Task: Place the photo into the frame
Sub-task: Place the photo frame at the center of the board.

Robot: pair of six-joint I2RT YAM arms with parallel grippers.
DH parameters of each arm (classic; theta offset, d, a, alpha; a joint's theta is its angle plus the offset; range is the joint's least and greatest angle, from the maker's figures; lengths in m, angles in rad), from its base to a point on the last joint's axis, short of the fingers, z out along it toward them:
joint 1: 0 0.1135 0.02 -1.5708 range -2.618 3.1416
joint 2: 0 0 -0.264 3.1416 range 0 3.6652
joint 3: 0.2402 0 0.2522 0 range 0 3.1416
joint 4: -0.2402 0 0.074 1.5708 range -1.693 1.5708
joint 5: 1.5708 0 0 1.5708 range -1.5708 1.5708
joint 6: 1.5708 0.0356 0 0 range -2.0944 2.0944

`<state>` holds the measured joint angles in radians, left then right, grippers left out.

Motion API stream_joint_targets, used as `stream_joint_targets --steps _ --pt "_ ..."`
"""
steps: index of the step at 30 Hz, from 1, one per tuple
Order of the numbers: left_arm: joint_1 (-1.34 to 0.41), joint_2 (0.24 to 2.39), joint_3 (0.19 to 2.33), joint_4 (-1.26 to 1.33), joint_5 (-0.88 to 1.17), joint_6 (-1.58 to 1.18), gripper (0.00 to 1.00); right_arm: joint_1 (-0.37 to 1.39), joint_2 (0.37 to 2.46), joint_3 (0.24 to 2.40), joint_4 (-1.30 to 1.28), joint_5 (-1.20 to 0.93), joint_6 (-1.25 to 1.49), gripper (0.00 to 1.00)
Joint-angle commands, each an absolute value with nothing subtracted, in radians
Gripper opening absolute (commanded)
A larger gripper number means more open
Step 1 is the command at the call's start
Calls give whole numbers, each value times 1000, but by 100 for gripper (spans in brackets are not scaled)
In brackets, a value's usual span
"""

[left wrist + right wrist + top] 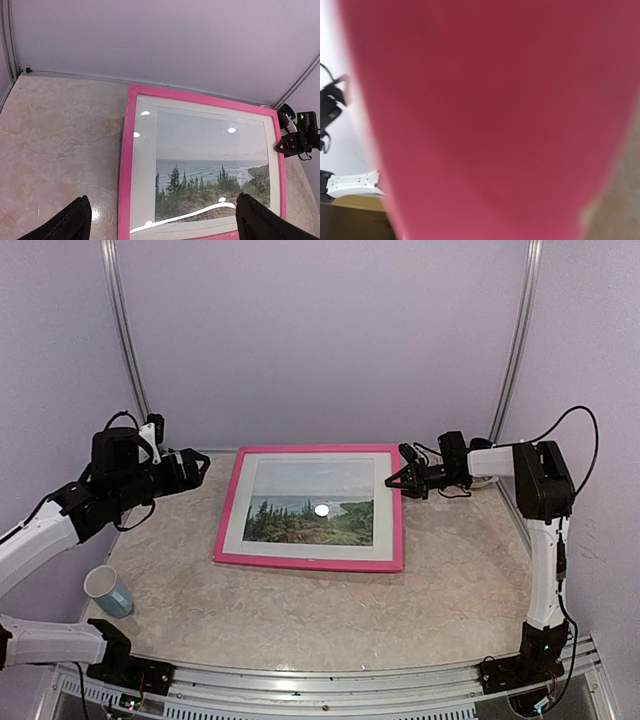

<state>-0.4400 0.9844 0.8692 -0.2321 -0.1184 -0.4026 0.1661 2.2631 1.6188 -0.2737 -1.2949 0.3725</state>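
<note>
Lain flat: photo seen within frame. Its rail met directly ahead of right gripper, jaws narrow, hold not discernible; left gripper splayed wide, empty, frame farther ahead.

A: Soft, even light falls from overhead; the table shows hardly any shadow.
B: White glare spots sit on the photo. The right wrist view is mostly a pink-red blur of the frame, far out of focus.

table seen from up high at its near edge, frame shared with closer left wrist view, right wrist view swamped by it
</note>
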Motion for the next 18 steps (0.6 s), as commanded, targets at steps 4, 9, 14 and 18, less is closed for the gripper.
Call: stream_joint_targets --steps 4,9,14,18 --pt "-367 1161 811 -62 -71 -573 99 140 2309 1658 -294 -1175 321 0" --pt "-364 1263 789 29 -22 -606 99 129 2332 1670 -303 -1164 333 0" --pt "-364 1330 743 121 30 -628 99 123 2347 1679 -327 -1133 330 0" --pt "-366 1370 733 136 33 -630 99 123 2347 1682 -349 -1098 322 0"
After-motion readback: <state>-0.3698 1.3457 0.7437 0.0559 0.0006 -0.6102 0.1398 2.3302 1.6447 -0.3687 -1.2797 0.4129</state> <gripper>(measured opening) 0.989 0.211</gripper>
